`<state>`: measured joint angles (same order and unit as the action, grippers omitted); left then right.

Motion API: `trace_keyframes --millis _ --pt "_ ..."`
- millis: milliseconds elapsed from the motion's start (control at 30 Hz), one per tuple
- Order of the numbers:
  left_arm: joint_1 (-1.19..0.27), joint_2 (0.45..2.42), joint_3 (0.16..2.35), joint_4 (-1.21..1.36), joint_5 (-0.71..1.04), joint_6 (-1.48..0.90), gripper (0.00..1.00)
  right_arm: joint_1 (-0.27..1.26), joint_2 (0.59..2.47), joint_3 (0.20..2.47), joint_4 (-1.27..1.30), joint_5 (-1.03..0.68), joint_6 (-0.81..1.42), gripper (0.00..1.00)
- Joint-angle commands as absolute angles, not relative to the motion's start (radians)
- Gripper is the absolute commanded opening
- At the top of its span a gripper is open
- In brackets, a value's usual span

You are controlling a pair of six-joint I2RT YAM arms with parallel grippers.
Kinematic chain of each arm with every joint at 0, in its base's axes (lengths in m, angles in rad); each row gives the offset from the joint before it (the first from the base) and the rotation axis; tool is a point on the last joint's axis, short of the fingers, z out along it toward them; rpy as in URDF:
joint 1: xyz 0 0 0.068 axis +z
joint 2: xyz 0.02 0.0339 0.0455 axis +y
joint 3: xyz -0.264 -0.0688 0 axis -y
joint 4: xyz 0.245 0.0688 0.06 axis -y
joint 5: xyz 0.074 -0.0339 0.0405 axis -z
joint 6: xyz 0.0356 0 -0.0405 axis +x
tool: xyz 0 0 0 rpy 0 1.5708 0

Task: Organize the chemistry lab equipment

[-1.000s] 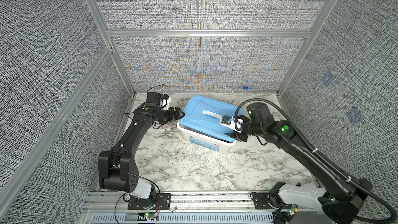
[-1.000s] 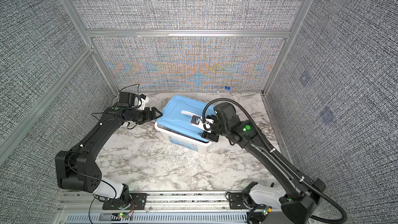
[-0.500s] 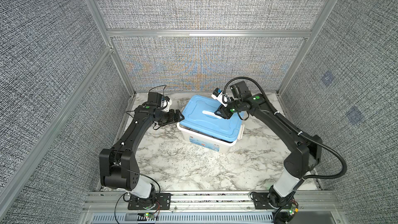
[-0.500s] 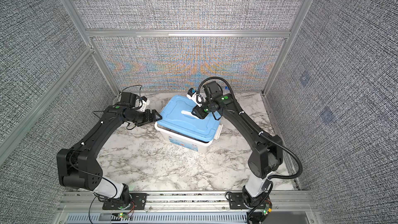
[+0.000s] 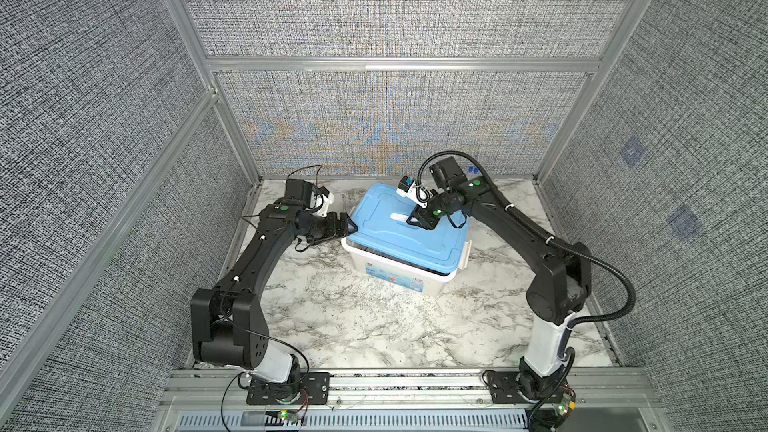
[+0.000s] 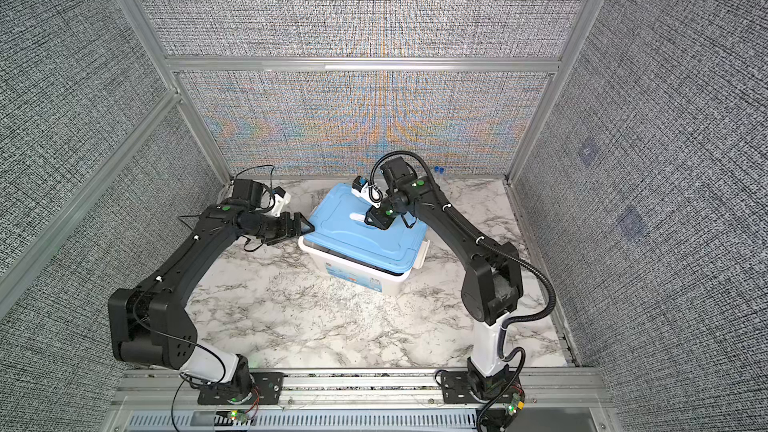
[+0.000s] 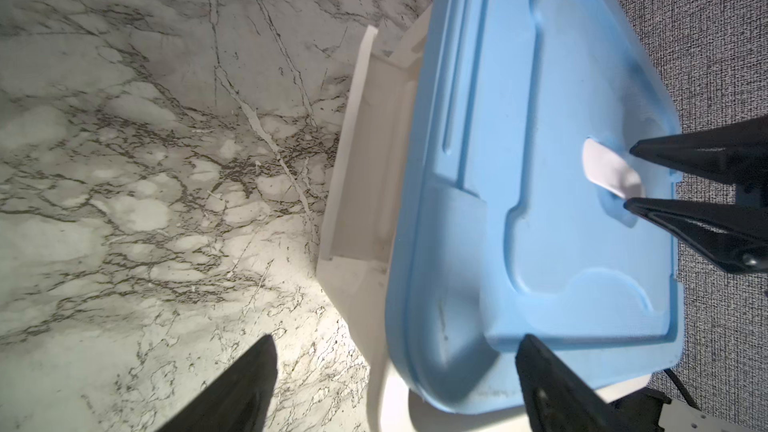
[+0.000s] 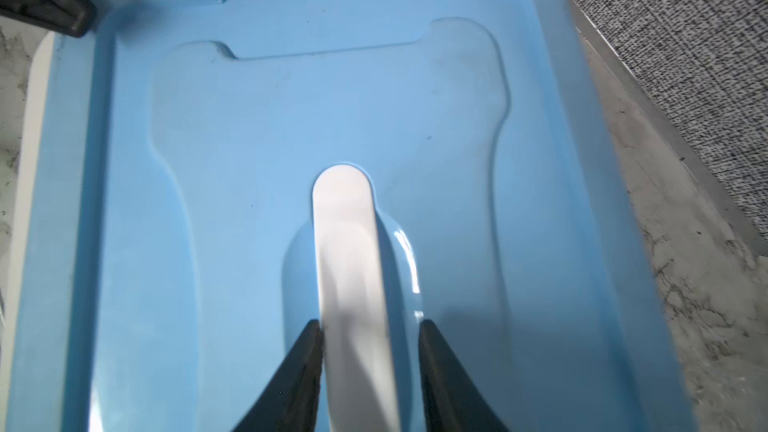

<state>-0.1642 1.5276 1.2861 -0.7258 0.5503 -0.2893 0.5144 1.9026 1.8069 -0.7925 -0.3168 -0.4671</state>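
R gripper (image 8: 370,322) is down on the blue lid (image 5: 386,243), jaws partway open w/ the white handle (image 8: 349,243) between them: one finger right against it, gap at the other, not clamped. L gripper (image 7: 399,338) has jaws wide open, holding nothing, straddling the lid's corner: one finger over the lid, the other over the marble table (image 5: 374,326). Lid lies on the white tub (image 5: 395,280), mid table. Two blue-capped tubes (image 5: 472,169) are at the back wall, behind the R arm, apart from the tub.
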Motion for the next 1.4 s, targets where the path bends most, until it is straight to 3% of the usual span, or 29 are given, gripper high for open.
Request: trace_keyframes --millis 0,567,800,1233,1367 --pt "-0.165 1.533 1.287 -0.71 0.553 -0.293 0.91 0.52 1.916 1.816 -0.836 -0.314 -0.492 0.36" --pt "-0.163 1.518 1.291 -0.749 0.509 -0.284 0.91 0.566 1.92 1.858 -0.885 -0.305 -0.456 0.21" --pt "-0.163 1.499 1.278 -0.738 0.513 -0.292 0.9 0.583 1.896 1.836 -0.89 -0.287 -0.463 0.19" --pt "-0.163 1.504 1.255 -0.738 0.494 -0.293 0.89 0.609 1.853 1.765 -0.858 -0.218 -0.392 0.23" --pt "-0.162 1.507 1.261 -0.748 0.481 -0.288 0.89 0.614 1.844 1.747 -0.842 -0.219 -0.383 0.31"
